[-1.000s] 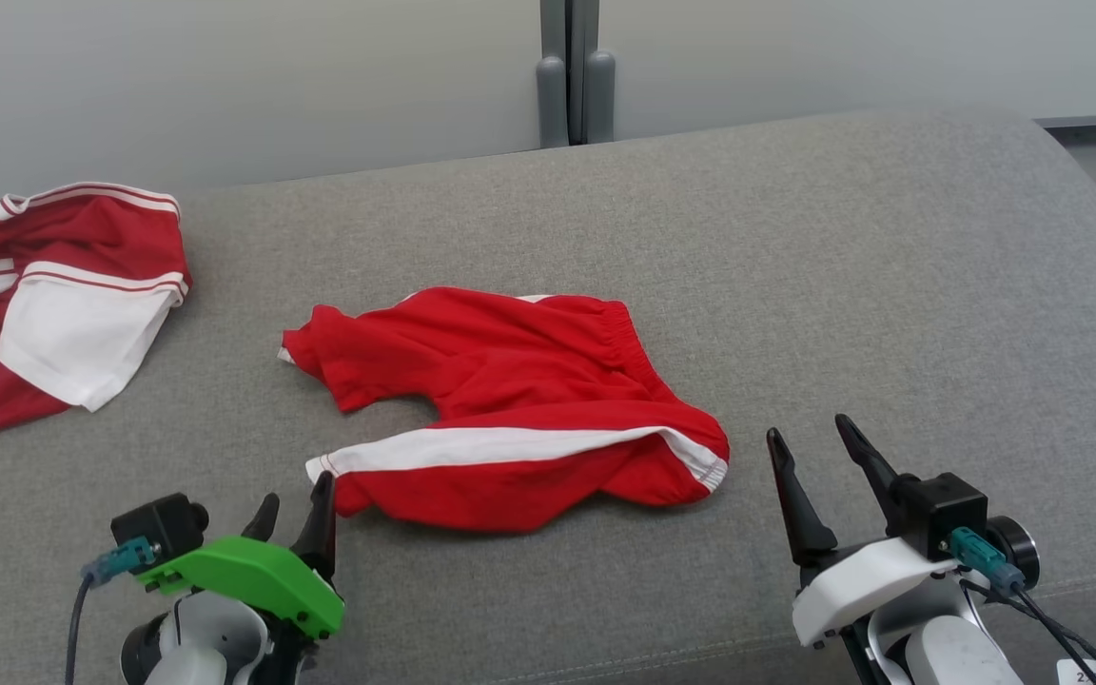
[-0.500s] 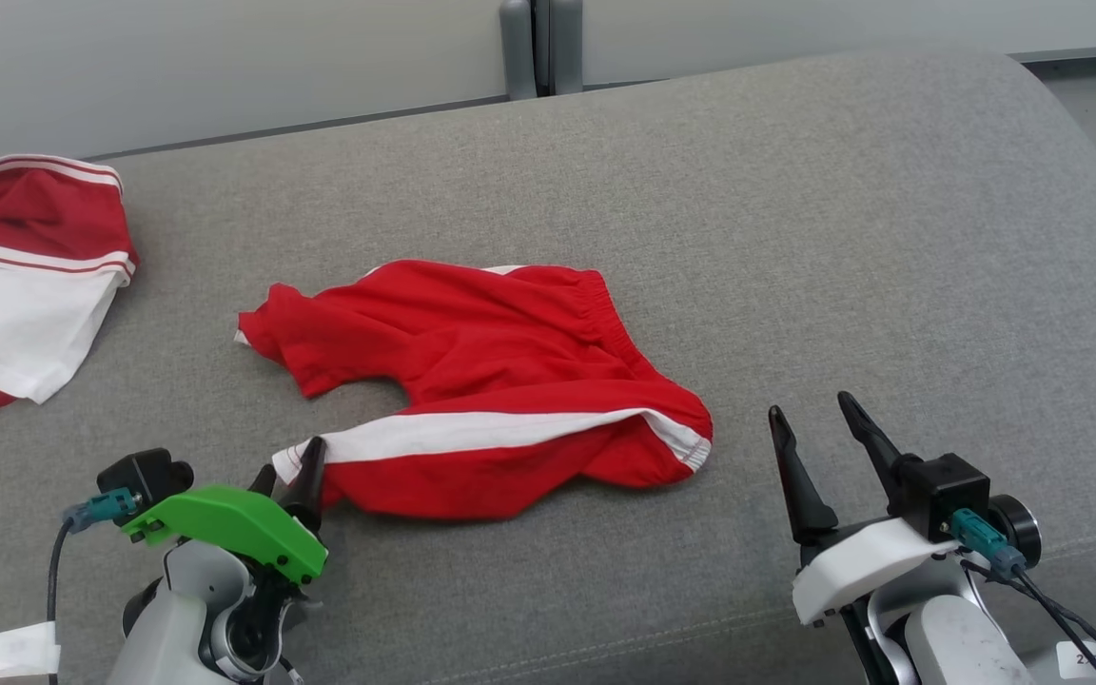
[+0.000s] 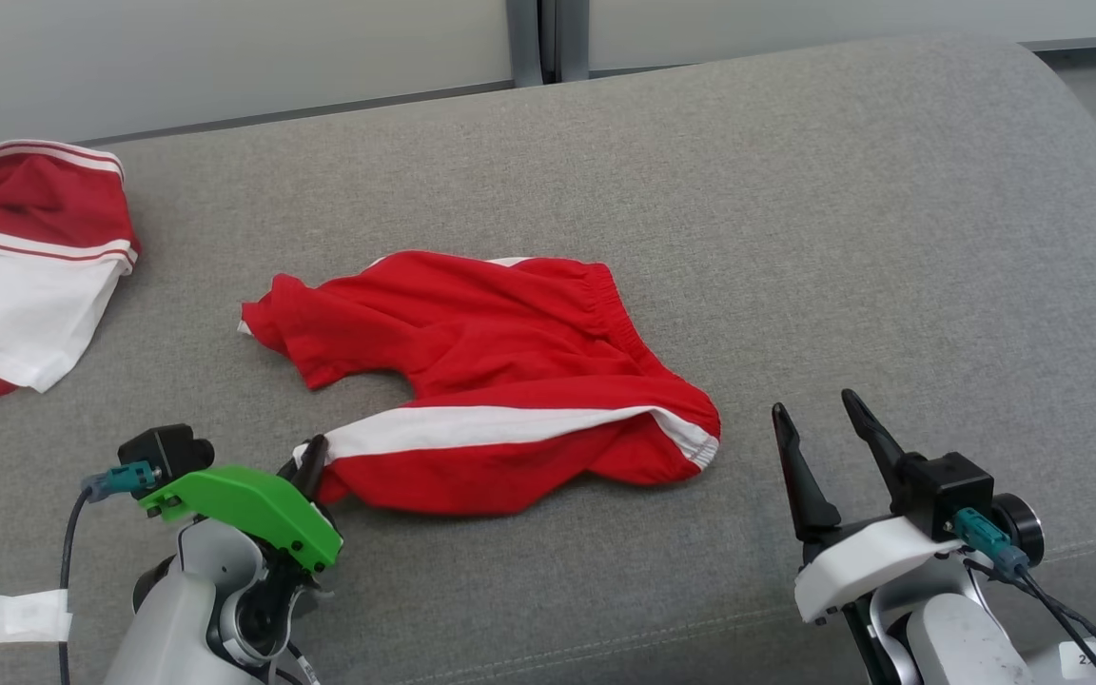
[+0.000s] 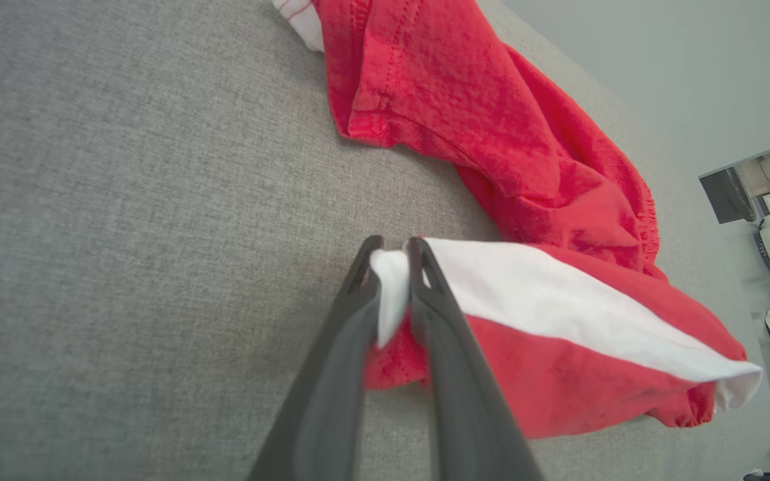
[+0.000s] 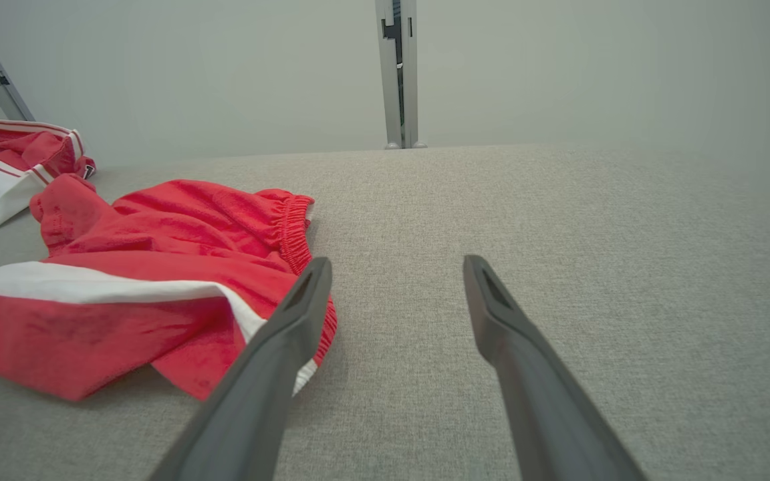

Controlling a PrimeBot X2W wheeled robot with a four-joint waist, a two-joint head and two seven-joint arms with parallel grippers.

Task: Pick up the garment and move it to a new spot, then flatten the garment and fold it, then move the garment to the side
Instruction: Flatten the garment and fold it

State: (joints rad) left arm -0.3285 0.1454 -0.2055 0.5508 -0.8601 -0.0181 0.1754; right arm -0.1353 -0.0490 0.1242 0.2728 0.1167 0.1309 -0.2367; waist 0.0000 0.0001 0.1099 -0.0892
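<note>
from the head: spotting the red garment crumpled in the middle of the grey cushion. along the left gripper: clamped down on its white-striped corner. along the right gripper: spread wide, gripping nothing, parked just beside the hem.

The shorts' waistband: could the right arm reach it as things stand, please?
Probably yes. The right end effector sits open just right of the shorts, and only bare couch lies between it and the waistband. The left end effector pinches the opposite corner, so it shouldn't get in the way.
</note>
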